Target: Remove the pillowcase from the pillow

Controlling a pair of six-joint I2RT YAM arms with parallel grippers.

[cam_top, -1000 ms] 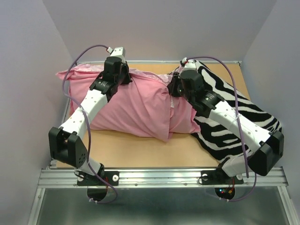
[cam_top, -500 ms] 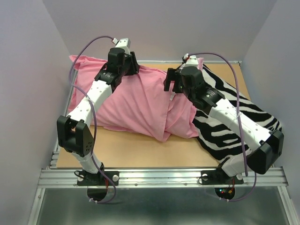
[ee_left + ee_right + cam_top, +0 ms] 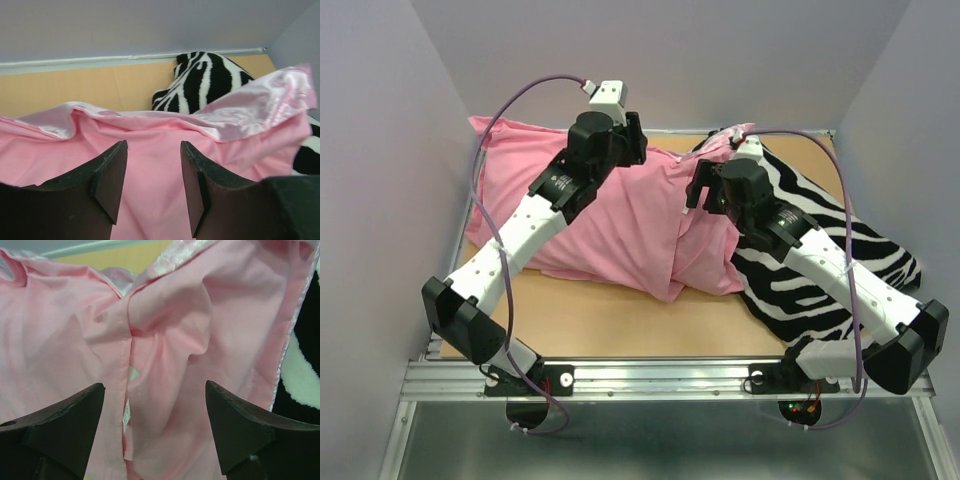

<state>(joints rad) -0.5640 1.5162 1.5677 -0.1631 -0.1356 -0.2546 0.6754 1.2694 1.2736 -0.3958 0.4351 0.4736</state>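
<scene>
- The pillowcase (image 3: 620,225) lies across the middle of the table (image 3: 610,320), matte pink side out, with its shiny edge turned up toward the back wall.
- The pillow itself I can't see; whether it sits inside is hard to say.
- The left gripper (image 3: 152,185) hangs over the back of the pink fabric, jaws apart with nothing between them.
- The right gripper (image 3: 155,425) hovers above a seam fold, jaws spread wide and empty.
- Risk one: either hand could close on a single loose layer, so a pull only stretches cloth.
- Risk two: the zebra pillow (image 3: 820,250) touches the pink edge, so a careless grab on the right might catch stripes instead.
</scene>
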